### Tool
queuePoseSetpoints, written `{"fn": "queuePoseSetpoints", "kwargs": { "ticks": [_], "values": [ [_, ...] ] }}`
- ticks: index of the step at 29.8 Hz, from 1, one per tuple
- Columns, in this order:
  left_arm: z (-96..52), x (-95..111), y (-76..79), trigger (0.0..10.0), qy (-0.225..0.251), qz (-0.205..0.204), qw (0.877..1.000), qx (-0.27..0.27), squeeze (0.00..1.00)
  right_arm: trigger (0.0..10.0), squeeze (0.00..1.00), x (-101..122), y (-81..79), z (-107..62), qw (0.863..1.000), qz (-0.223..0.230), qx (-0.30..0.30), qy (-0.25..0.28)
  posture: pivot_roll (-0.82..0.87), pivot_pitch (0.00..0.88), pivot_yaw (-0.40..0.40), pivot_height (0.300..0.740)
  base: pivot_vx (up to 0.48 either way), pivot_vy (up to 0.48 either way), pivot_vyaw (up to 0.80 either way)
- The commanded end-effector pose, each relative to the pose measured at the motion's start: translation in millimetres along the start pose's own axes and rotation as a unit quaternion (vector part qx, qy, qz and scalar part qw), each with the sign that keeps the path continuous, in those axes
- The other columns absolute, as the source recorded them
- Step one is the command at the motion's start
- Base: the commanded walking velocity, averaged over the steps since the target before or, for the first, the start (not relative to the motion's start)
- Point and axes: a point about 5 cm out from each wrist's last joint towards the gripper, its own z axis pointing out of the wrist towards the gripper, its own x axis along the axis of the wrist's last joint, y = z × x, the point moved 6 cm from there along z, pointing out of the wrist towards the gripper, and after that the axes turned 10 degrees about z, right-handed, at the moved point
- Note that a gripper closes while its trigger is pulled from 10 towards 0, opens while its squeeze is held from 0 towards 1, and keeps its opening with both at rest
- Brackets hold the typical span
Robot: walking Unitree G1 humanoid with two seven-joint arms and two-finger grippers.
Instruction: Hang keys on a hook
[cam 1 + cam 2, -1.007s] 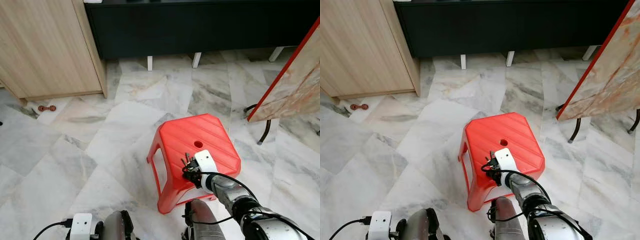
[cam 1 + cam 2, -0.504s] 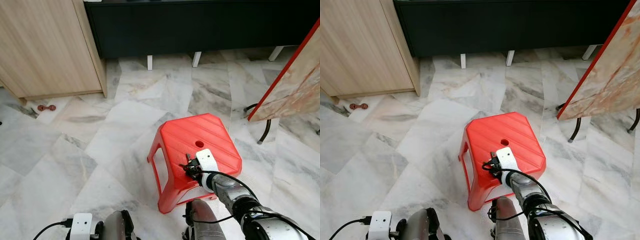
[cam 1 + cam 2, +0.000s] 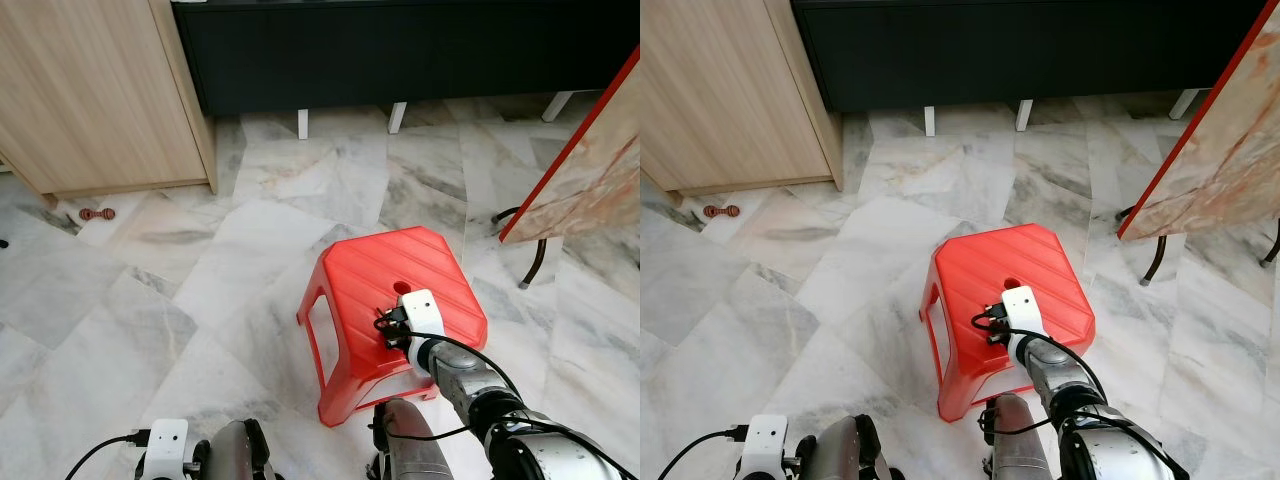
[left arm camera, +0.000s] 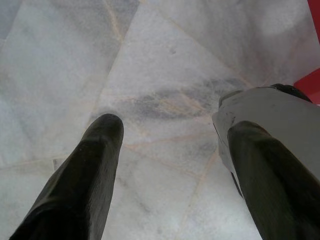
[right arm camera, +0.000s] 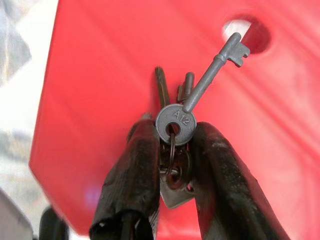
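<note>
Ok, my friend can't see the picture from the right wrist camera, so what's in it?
The right gripper pinches a bunch of grey keys between its two black fingers. One long key sticks up toward a round hole in the red stool behind.

I see grey metal keys [image 5: 176, 125] on a ring, one stamped A12, long key angled outward, above red stool [image 5: 100, 70].

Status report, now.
Right tool shut on bunch of grey metal keys, over red plastic stool. Left tool open above marble floor. No hook in sight.
</note>
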Motion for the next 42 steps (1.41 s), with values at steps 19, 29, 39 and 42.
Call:
{"fn": "queuePoseSetpoints", "kwargs": {
  "ticks": [19, 29, 39, 42],
  "values": [
    [-14.7, -51, 44.4, 10.0, -0.121, 0.049, 0.987, -0.097, 0.0, 0.0, 0.0, 9, 34.1, -17.9, 0.991, 0.049, -0.043, 0.121, 0.05, 0.081, -0.074, 0.598, 0.0, 0.0, 0.0],
    [-14.7, -51, 44.4, 10.0, -0.121, 0.049, 0.987, -0.097, 0.0, 0.0, 0.0, 9, 34.1, -17.9, 0.991, 0.049, -0.043, 0.121, 0.05, 0.081, -0.074, 0.598, 0.0, 0.0, 0.0],
    [-14.7, -51, 44.4, 10.0, -0.121, 0.049, 0.987, -0.097, 0.0, 0.0, 0.0, 9, 34.1, -17.9, 0.991, 0.049, -0.043, 0.121, 0.05, 0.081, -0.074, 0.598, 0.0, 0.0, 0.0],
    [-14.7, -51, 44.4, 10.0, -0.121, 0.049, 0.987, -0.097, 0.0, 0.0, 0.0, 9, 34.1, -17.9, 0.991, 0.049, -0.043, 0.121, 0.05, 0.081, -0.074, 0.598, 0.0, 0.0, 0.0]
  ]
}}
